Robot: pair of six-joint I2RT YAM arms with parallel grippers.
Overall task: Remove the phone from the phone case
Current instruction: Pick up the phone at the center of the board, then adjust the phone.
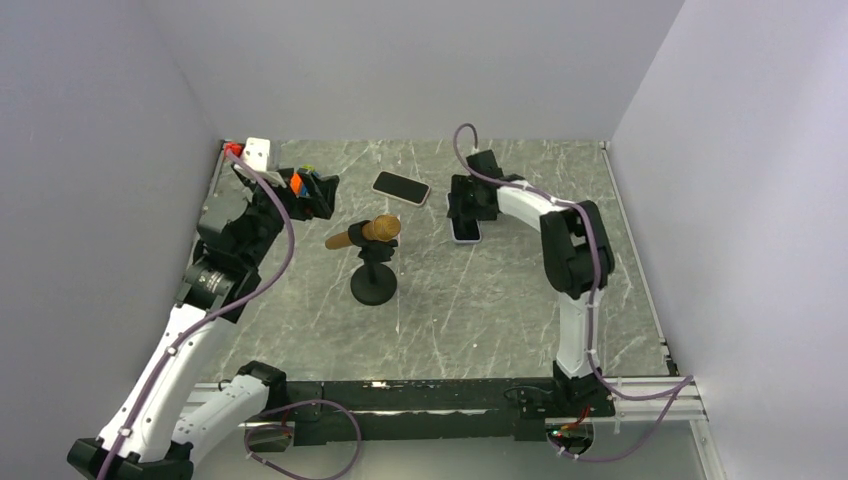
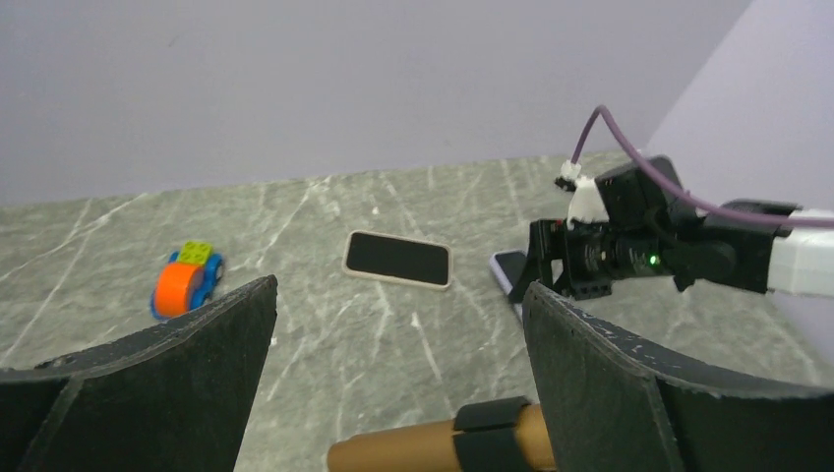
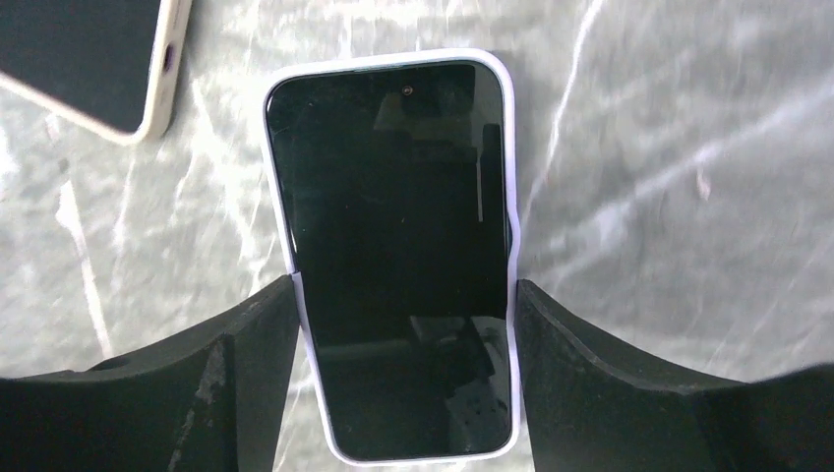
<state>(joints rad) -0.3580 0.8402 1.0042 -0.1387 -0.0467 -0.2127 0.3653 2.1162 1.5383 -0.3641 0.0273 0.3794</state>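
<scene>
right gripper [image 3: 405,300] pinching lilac phone case [image 3: 393,55] by both long edges, black-screened phone [image 3: 393,216] inside, long axis running straight ahead between its fingers; left gripper [image 2: 400,290] spread wide, well apart.

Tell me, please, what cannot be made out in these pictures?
Cased phone: top view, one end hidden under the right wrist; right wrist view, unclear whether the right jaws press its sides.
Second phone: right wrist view, cut off by the top left corner.
Microphone: left wrist view, cut off by the bottom edge.
Toy car: top view, mostly hidden by the left wrist.
</scene>
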